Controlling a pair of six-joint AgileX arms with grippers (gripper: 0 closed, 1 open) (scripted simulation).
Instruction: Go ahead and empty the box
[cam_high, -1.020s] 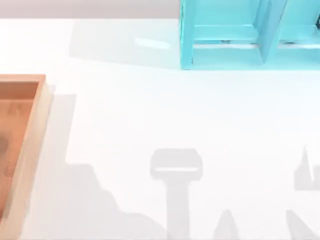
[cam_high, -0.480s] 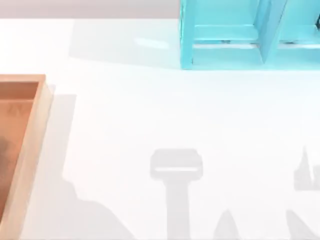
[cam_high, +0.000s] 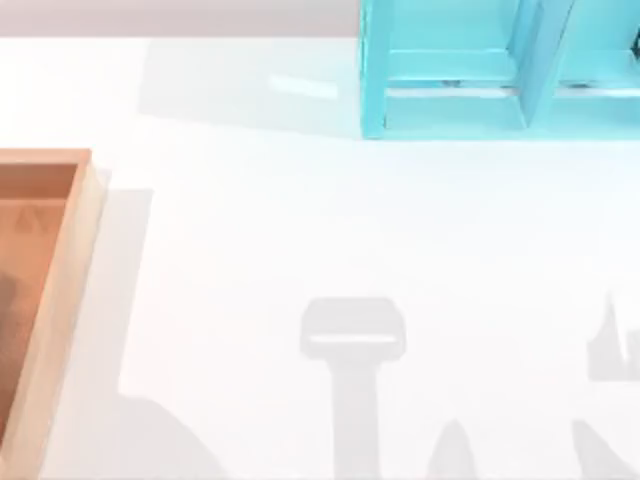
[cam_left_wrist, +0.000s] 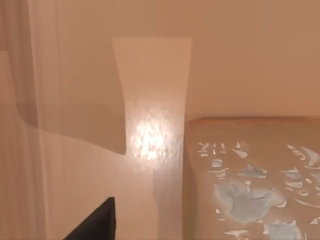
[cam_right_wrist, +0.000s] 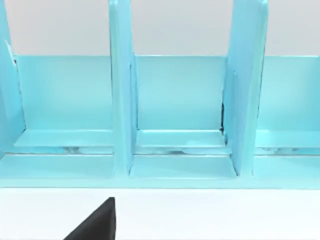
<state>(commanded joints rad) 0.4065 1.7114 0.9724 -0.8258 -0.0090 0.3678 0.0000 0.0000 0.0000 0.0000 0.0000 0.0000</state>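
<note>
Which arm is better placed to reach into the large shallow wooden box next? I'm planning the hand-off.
Probably the left: its wrist camera looks closely at the box's orange-brown floor and a tan object there, while the right wrist faces the turquoise shelf unit.

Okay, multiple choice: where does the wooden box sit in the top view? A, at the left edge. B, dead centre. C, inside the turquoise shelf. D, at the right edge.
A: the box lies against the top view's left edge, apart from the turquoise shelf unit at upper right.

the shadow beside the box (cam_high: 62, 300) has shrunk.
</note>
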